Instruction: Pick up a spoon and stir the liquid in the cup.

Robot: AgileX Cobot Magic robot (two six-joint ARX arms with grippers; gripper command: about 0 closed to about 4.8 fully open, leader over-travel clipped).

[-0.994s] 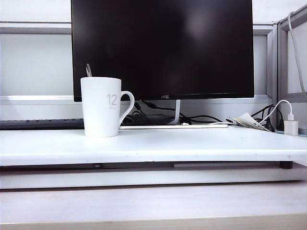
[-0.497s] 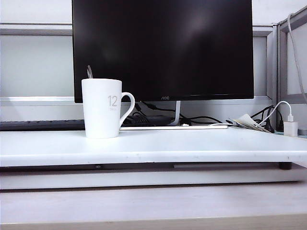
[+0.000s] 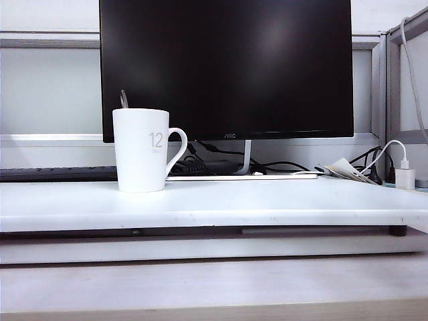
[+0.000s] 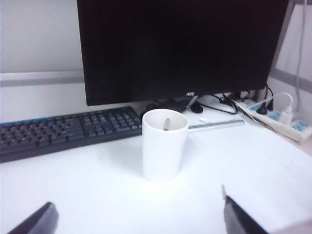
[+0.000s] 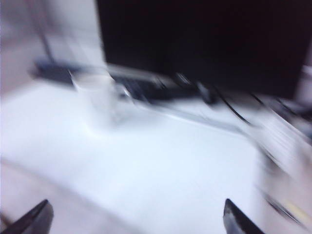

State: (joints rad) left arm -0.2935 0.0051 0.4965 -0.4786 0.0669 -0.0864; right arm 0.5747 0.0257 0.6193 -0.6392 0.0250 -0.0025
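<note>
**Cup waits on the worktop, both tools wide open**

I see a big black flat screen (image 3: 226, 67) standing at the back of the long white worktop (image 3: 267, 204). A dark flat keyboard (image 4: 63, 130) lies behind the tall white cup (image 3: 142, 150) with a grey "12" on it. The thin grey metal spoon (image 3: 124, 99) stands in the cup. My left tool (image 4: 139, 217) hangs near the cup, fingers spread wide, holding nothing. My right tool (image 5: 136, 219) is open and empty too; its picture is blurry.

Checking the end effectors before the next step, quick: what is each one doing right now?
Left end effector: open, empty, short of the cup.
Right end effector: open, empty, view blurred.
</note>
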